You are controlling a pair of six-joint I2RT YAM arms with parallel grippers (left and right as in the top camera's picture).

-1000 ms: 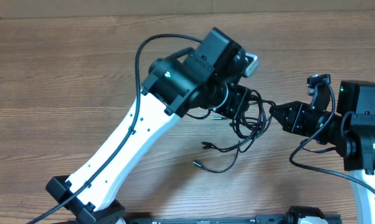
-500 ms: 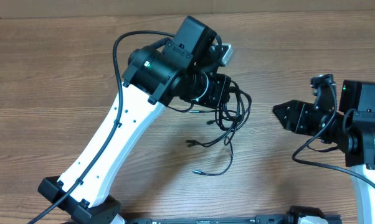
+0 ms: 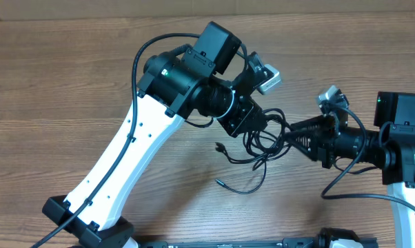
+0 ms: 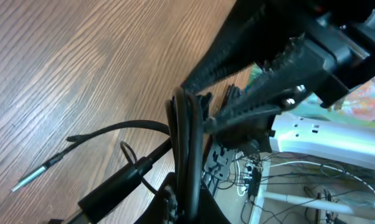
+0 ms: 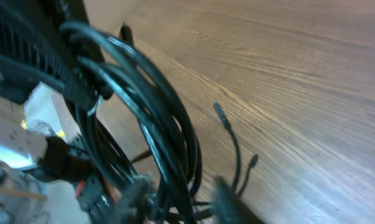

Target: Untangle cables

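The cables (image 3: 262, 143) hang as a small black tangle above the middle of the wooden tabletop (image 3: 56, 83), between the two arms. The left pincer (image 3: 257, 128) is pressed together on the upper part of the tangle. In the left wrist view the bundle (image 4: 186, 143) runs up out of that pinch as several strands packed side by side. Loose strands dangle from the tangle above the wood, and one ends in a small plug (image 3: 221, 182) hanging clear of the rest. The right pincer (image 3: 289, 131) reaches in from the right with its tip at the tangle. Its fingers (image 4: 250, 102) narrow in a V to either side of the bundle. In the blurred right wrist view, the cords (image 5: 156, 118) pass between them. I cannot tell whether that pincer actually pinches the strands or only brackets them.
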